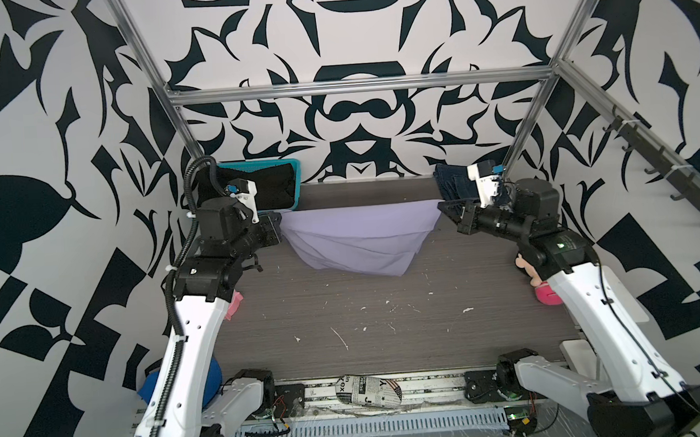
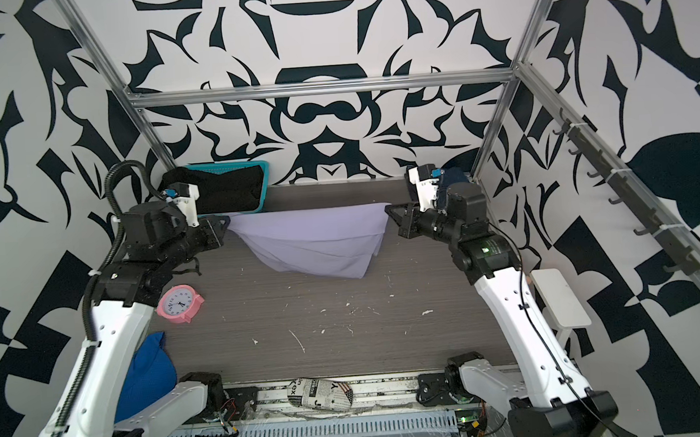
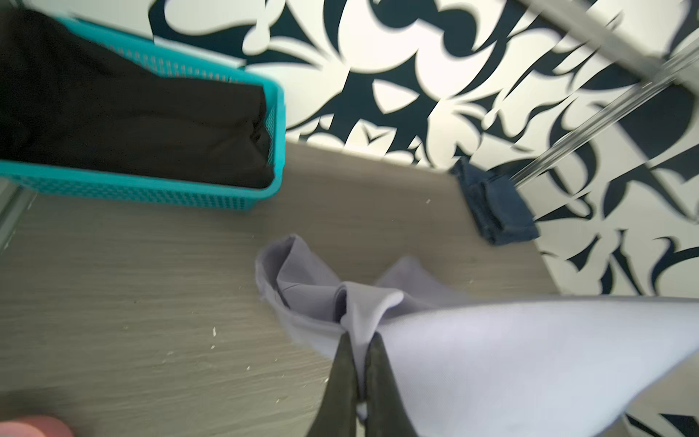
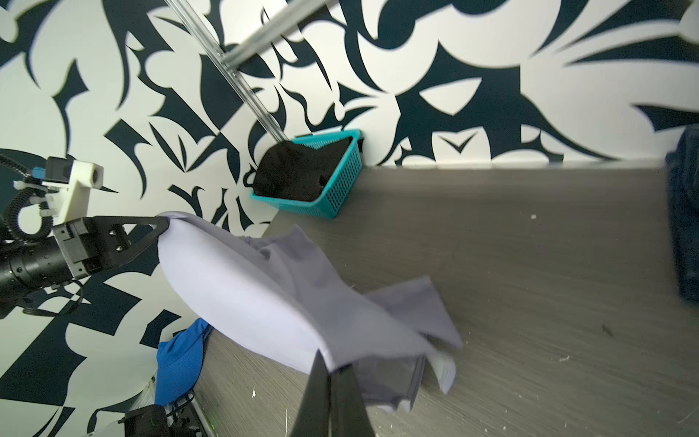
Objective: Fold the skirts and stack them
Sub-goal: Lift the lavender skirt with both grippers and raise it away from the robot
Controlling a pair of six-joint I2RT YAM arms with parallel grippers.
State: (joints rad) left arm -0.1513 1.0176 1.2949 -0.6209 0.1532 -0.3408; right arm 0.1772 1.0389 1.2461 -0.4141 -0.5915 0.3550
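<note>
The lavender skirt (image 1: pixel 362 239) is pinched tight at its top corners by the outstretched left gripper (image 1: pixel 279 226) and right gripper (image 1: pixel 441 207), strung just in front of the teal basket (image 3: pixel 151 191). Only "ex" can really be read on the newspaper-print bundle (image 1: pixel 369 389), tbh.

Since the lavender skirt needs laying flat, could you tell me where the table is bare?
Bare: the table middle, between lavender skirt, pink clock and newspaper-print bundle. Crowded: back corners, with teal basket and denim skirt.
</note>
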